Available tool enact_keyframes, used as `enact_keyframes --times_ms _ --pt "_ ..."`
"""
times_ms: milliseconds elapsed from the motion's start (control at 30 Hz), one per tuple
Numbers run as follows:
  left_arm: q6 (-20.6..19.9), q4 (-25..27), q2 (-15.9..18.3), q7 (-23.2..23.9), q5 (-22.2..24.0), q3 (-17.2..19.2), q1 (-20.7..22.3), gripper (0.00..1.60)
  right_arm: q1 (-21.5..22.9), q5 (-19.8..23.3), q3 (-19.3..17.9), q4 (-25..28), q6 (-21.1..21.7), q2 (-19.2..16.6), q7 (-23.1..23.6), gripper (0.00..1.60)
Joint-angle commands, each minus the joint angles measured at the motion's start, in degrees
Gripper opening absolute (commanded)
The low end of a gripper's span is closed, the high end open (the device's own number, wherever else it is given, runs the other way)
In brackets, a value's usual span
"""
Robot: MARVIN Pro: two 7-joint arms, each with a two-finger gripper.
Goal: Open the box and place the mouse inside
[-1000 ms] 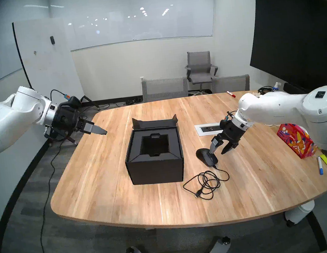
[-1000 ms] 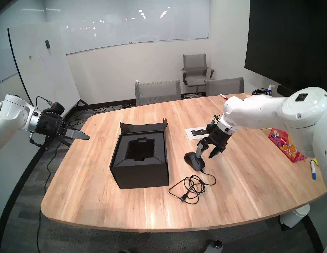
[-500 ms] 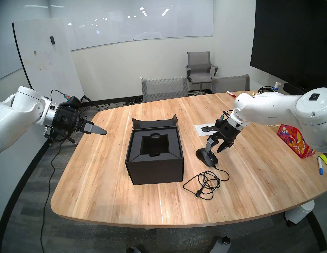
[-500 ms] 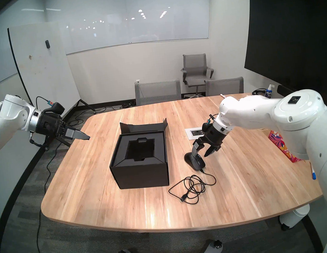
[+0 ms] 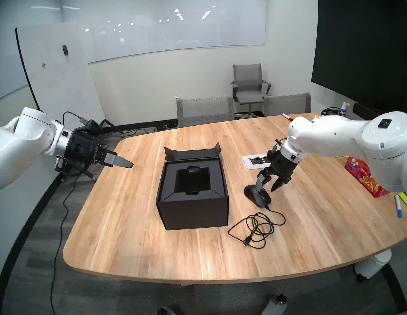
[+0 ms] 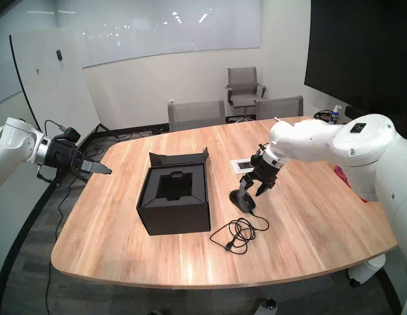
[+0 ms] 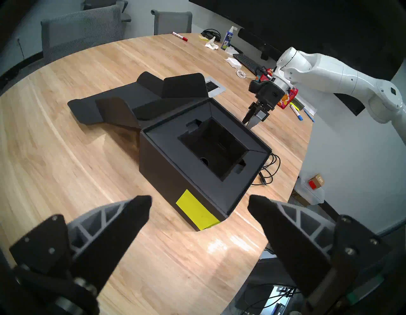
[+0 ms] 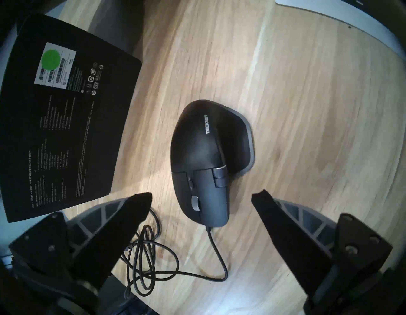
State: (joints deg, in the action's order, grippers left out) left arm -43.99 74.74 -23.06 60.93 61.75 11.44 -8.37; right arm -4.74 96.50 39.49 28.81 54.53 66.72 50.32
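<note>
The black box (image 5: 194,213) stands mid-table with its lid flap (image 5: 193,152) folded back and the foam-lined well showing empty. It appears too as the box (image 6: 176,218) and the box (image 7: 167,173), with a yellow-green sticky note (image 7: 195,211) on its side. The black mouse (image 5: 262,199) lies right of the box, its coiled cable (image 5: 257,228) nearer me. My right gripper (image 5: 265,191) hangs open just over the mouse (image 8: 202,154), one finger on each side of its cable end. My left gripper (image 5: 119,167) is open and empty high over the table's left part.
A red floral tissue box (image 5: 364,177) and a blue marker (image 5: 398,206) lie at the table's right edge under my right arm. A power outlet plate (image 5: 259,159) is set into the table behind the mouse. Chairs (image 5: 205,109) stand at the far side.
My right arm has moved left and a little down, bringing its open gripper closer over the mouse. The left arm, box and mouse have not moved.
</note>
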Motion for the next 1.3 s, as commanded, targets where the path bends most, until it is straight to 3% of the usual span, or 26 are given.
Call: enact_keyframes --times_ms 0,700,1267 --pt "0.0 0.2 0.0 2.8 0.5 0.6 1.3 1.6 1.2 -0.7 -0.2 -1.9 0.1 1.8 5.3 1.6" --pt "0.0 0.3 0.1 2.4 0.9 0.4 1.4 1.6 -0.1 -1.2 -2.2 -5.0 0.5 4.6 5.1 1.6" --pt "0.1 0.3 0.1 2.4 1.0 0.2 1.6 1.6 -2.2 -2.6 0.1 -8.3 0.5 7.8 4.9 1.6"
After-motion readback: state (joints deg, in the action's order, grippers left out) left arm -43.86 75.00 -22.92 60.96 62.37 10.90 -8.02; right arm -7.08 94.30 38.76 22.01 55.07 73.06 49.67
